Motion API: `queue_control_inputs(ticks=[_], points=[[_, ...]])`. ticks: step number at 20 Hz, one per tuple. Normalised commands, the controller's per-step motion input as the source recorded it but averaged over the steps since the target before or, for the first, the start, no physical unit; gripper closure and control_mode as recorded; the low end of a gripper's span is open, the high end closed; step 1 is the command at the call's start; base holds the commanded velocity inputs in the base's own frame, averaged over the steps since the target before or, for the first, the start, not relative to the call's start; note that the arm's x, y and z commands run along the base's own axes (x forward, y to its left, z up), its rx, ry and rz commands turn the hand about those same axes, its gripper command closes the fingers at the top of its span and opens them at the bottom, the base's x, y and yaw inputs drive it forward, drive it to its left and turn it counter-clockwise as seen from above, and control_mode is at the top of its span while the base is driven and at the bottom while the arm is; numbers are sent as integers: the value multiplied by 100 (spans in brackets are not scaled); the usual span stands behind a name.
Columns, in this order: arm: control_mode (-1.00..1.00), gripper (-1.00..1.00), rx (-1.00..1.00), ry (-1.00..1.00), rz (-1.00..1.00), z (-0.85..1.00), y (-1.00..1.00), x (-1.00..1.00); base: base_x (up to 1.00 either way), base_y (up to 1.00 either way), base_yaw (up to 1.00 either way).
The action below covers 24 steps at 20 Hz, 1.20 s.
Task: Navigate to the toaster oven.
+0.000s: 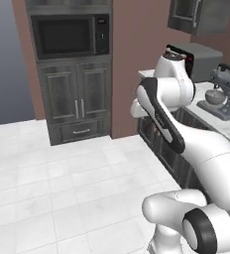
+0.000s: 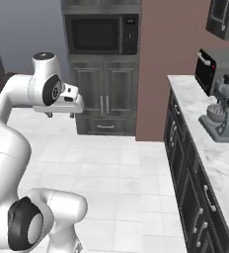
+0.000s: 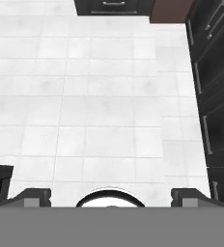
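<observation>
The toaster oven [image 2: 212, 69] stands at the far end of the marble counter on the right, a grey box with a black glass door and a pale bar handle. In the left base view the toaster oven [image 1: 200, 58] is partly hidden behind my arm's upper joint. My gripper [image 2: 60, 115] hangs over the white tiled floor, well to the left of the counter and pointing down. In the hand view the gripper [image 3: 111, 195] is open, its two dark fingertips [image 3: 34, 195] set wide apart with nothing between them.
A grey stand mixer [image 2: 222, 116] sits on the counter [image 2: 220, 158] in front of the toaster oven. A black built-in microwave [image 2: 101, 34] sits in a tall dark cabinet [image 2: 104, 101] straight ahead. Dark drawer fronts [image 3: 215, 72] line the right side. White tiled floor [image 1: 47, 183] lies open ahead.
</observation>
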Motion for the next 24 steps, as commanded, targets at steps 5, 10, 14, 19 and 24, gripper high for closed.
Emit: queue_control_inputs(ticks=[5,10,14,19,24], points=[[100,-100,0,0,0,0,0,0,0,-11,-19],[100,-100,0,0,0,0,0,0,35,13,-2],[100,-100,0,0,0,0,0,0,98,77,-16],[100,-100,0,0,0,0,0,0,100,71,-17],[100,-100,0,0,0,0,0,0,100,40,-13]])
